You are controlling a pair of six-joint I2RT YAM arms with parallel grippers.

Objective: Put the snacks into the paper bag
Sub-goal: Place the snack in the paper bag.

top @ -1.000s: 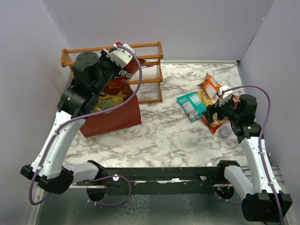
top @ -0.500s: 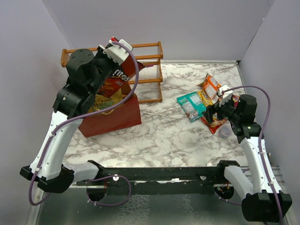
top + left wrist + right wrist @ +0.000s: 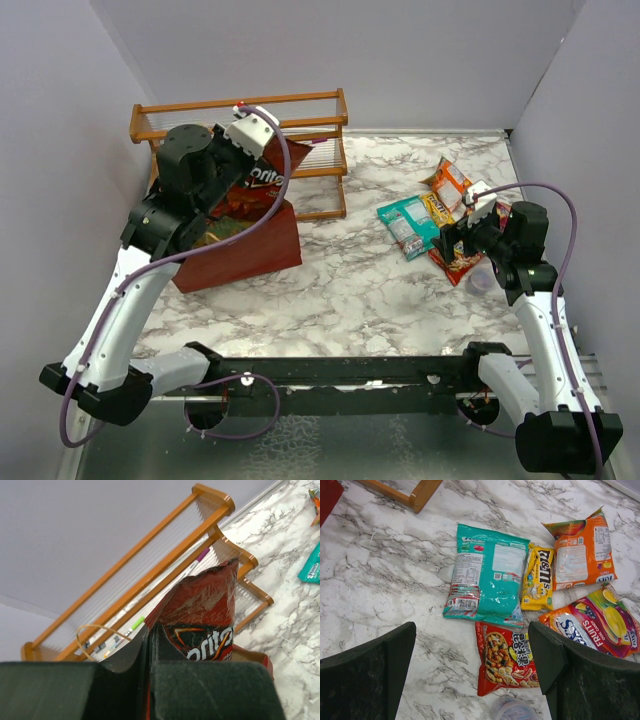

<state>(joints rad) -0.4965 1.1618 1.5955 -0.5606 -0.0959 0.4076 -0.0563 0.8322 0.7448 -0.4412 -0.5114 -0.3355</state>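
Observation:
My left gripper (image 3: 150, 631) is shut on the edge of a red Doritos bag (image 3: 202, 612). It holds the bag (image 3: 263, 179) upright over the open mouth of the dark red paper bag (image 3: 245, 256), whose rim (image 3: 252, 656) and string handle (image 3: 92, 628) show in the left wrist view. More packets lie inside the paper bag. My right gripper (image 3: 472, 636) stands open above the table, with a small red packet (image 3: 506, 658) below it. Beyond lie a teal packet (image 3: 490, 575), a yellow M&M's packet (image 3: 538, 577), an orange packet (image 3: 580, 550) and a fruit-candy packet (image 3: 600, 622).
A wooden slatted rack (image 3: 312, 150) stands right behind the paper bag, against the back wall. A small translucent purple cup (image 3: 512, 711) sits just near the red packet, close to the right gripper (image 3: 457, 236). Walls close in on the left, back and right.
My left gripper swung up and left with the Doritos bag, then came back down and right, so the bag now sits lower over the paper bag. The right arm has not moved.

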